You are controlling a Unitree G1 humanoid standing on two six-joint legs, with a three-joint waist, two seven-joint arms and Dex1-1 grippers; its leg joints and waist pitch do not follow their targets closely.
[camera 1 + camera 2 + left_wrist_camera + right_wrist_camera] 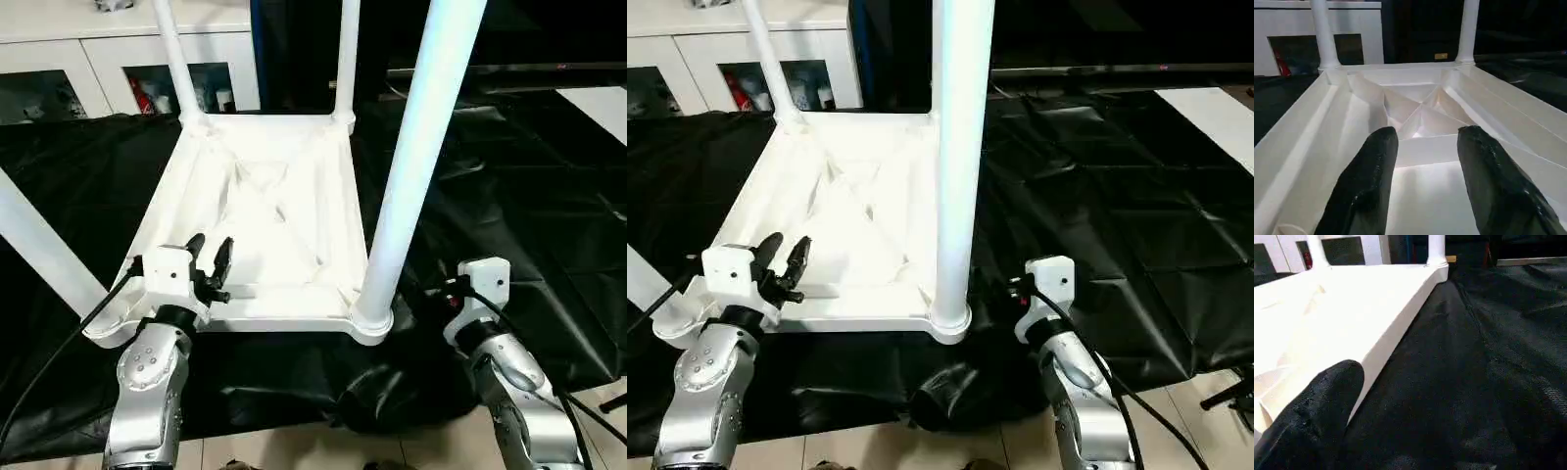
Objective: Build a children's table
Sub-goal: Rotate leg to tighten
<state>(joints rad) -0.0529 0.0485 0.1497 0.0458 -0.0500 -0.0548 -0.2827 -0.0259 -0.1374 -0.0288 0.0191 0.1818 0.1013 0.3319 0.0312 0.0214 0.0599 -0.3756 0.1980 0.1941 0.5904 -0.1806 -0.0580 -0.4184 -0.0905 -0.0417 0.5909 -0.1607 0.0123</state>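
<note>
The children's table lies upside down on black cloth, its ribbed X-braced underside [265, 196] facing up. Two legs [174, 59] [346, 59] stand in the far corners. A third leg [416, 157] stands upright in the near right corner socket. The leg [39, 250] at the near left corner leans outward to the left, and its foot is just left of my left arm. My left gripper [212, 245] is open over the near left edge with nothing between its fingers [1371, 176]. My right gripper [441, 292] is open just right of the near right socket, one finger [1317, 406] beside the tabletop's edge.
Black cloth [509, 176] covers the work surface and hangs over its near edge toward the tiled floor. A white cabinet [108, 59] with glass doors stands behind the table. A black cable [59, 343] runs from my left wrist.
</note>
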